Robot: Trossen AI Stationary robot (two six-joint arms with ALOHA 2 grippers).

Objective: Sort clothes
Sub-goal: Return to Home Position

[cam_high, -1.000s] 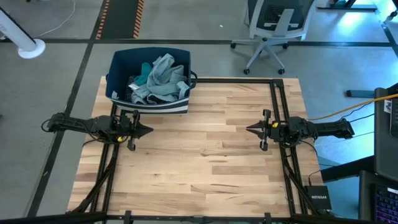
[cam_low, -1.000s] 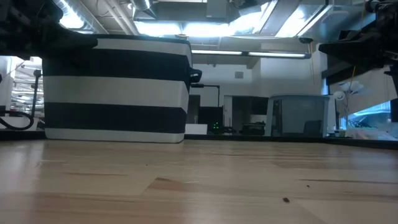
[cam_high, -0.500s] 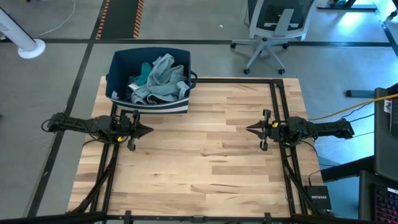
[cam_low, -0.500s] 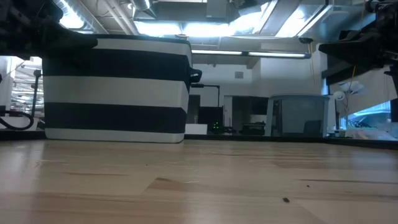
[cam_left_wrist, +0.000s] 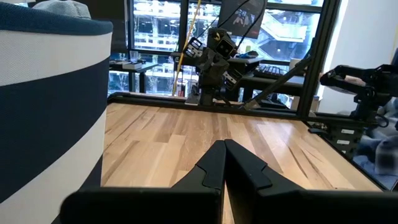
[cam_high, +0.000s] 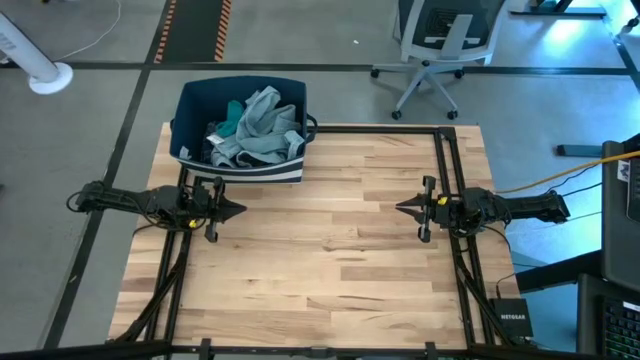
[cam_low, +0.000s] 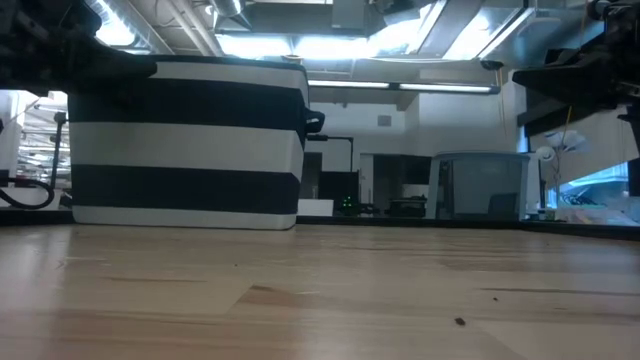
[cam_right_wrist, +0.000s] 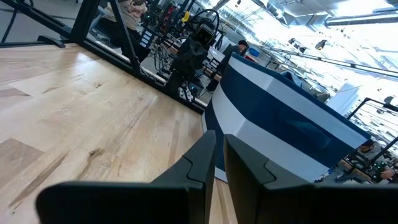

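The clothes (cam_high: 255,130) lie piled in a dark blue bin with white stripes (cam_high: 192,120) at the table's far left; a light grey-blue garment (cam_high: 265,118) is on top, with a teal piece (cam_high: 232,112) beside it. The low view shows only the bin's striped wall (cam_low: 185,140). My left gripper (cam_high: 238,210) hovers level at the left side, just nearer than the bin, fingers shut (cam_left_wrist: 222,144). My right gripper (cam_high: 400,208) hovers level at the right side and points toward the left one. Only a thin slit shows between its fingers (cam_right_wrist: 219,135), and nothing is in it.
Black frame rails (cam_high: 447,170) run along the table's sides and far edge. The bare wooden tabletop (cam_high: 330,240) stretches between the two grippers. An office chair (cam_high: 440,45) stands beyond the far edge, and a small black box (cam_high: 510,318) sits off the near right corner.
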